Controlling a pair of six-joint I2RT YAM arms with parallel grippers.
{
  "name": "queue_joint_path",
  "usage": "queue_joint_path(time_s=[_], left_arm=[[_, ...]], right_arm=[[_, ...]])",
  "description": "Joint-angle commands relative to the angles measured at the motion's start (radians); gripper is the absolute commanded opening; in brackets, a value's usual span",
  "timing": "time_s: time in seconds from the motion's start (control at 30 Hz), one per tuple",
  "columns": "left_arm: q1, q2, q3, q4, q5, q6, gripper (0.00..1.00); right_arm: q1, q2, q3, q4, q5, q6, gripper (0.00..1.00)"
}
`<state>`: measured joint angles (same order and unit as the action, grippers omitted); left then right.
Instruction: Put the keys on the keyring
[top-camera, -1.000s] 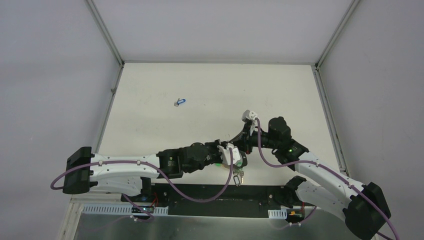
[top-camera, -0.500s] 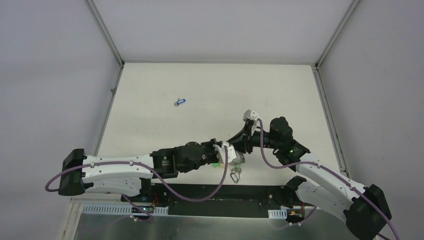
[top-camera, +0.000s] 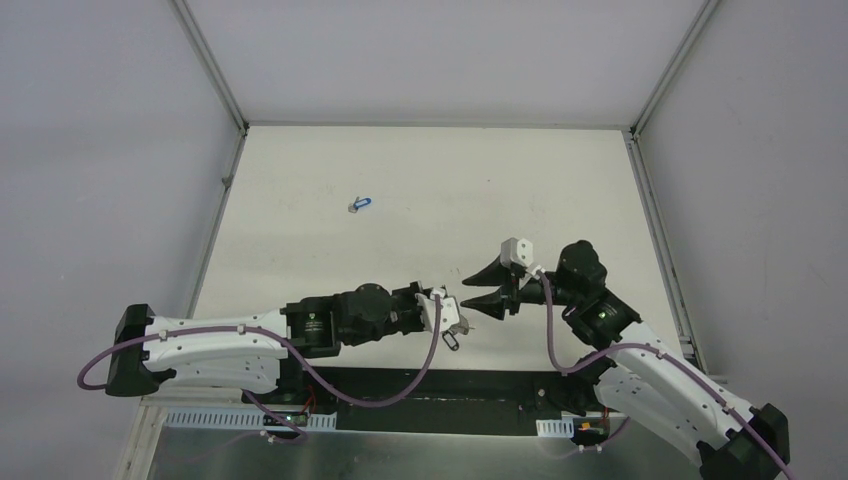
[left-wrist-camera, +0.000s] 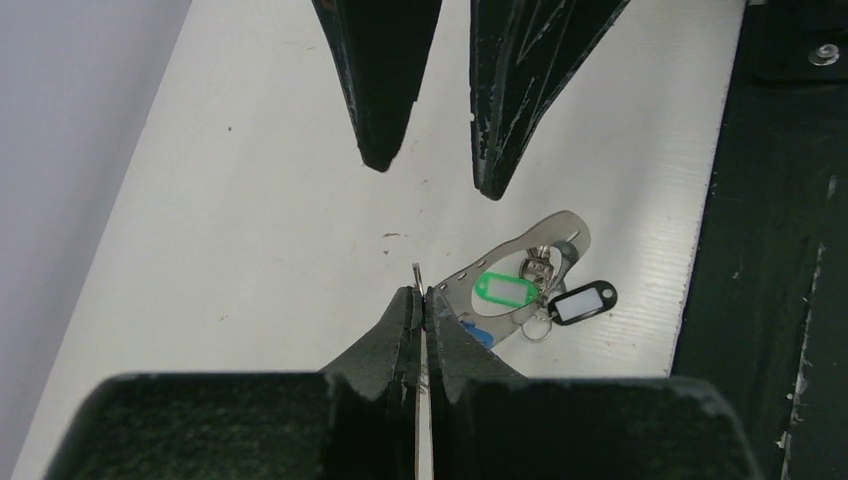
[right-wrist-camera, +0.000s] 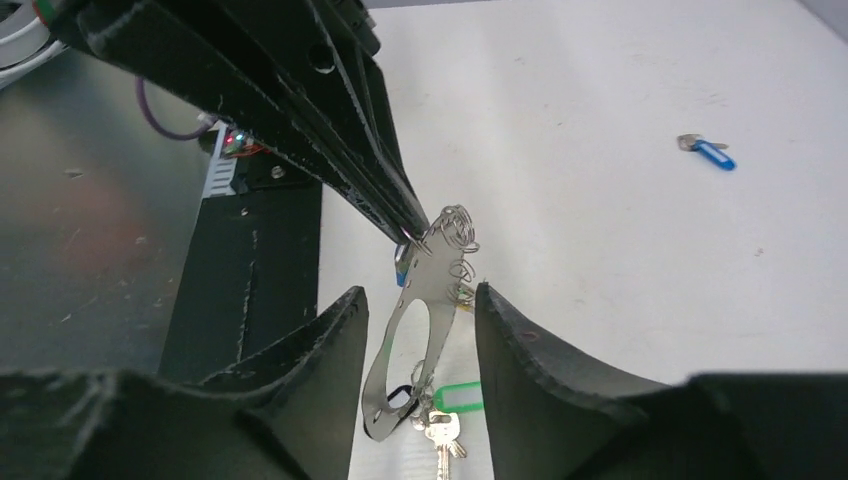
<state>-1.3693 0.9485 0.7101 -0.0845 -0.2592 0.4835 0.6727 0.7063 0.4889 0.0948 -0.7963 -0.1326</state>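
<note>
1. The left hand (left-wrist-camera: 422, 302) is pinched shut on the top of the keyring (right-wrist-camera: 432, 262), which hangs long-side down.
2. The right hand (top-camera: 468, 291) is partly open and holds nothing. The keyring is just in front of it.
3. A blue key (top-camera: 360, 204) lies on the worktop (top-camera: 420, 170), well away, up and left of both hands.
4. I think the empty right hand should take the keyring from the left hand.

Near-edge centre is congested. The left end effector (top-camera: 457, 310), clamped on the keyring (right-wrist-camera: 413, 335), faces the right end effector (top-camera: 470, 292) tip to tip across a narrow gap. The keyring hangs just before the right's parted jaws. Beyond both, the worktop (top-camera: 430, 170) gives broad passage, where one blue key (top-camera: 361, 204) lies far left. Grey walls (top-camera: 110, 150) bound three sides.
</note>
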Motion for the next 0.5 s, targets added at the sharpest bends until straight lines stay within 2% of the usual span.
queue_joint_path(time_s=[0.0,0.17,0.37,0.47], left_arm=[[-0.01,-0.037,0.037,0.022,0.104,0.002,0.0],[-0.011,-0.032,0.042,0.021,0.128,-0.003,0.0],[-0.01,-0.012,0.057,0.022,0.144,0.0,0.0],[-0.01,-0.007,0.062,0.022,0.149,-0.001,0.0]], right_arm=[[-0.002,0.037,0.066,-0.042,-0.153,-0.135,0.42],[-0.001,0.087,0.089,-0.016,-0.228,-0.15,0.39],[0.0,0.119,0.091,0.015,-0.24,-0.14,0.39],[0.006,0.14,0.087,0.05,-0.255,-0.125,0.33]])
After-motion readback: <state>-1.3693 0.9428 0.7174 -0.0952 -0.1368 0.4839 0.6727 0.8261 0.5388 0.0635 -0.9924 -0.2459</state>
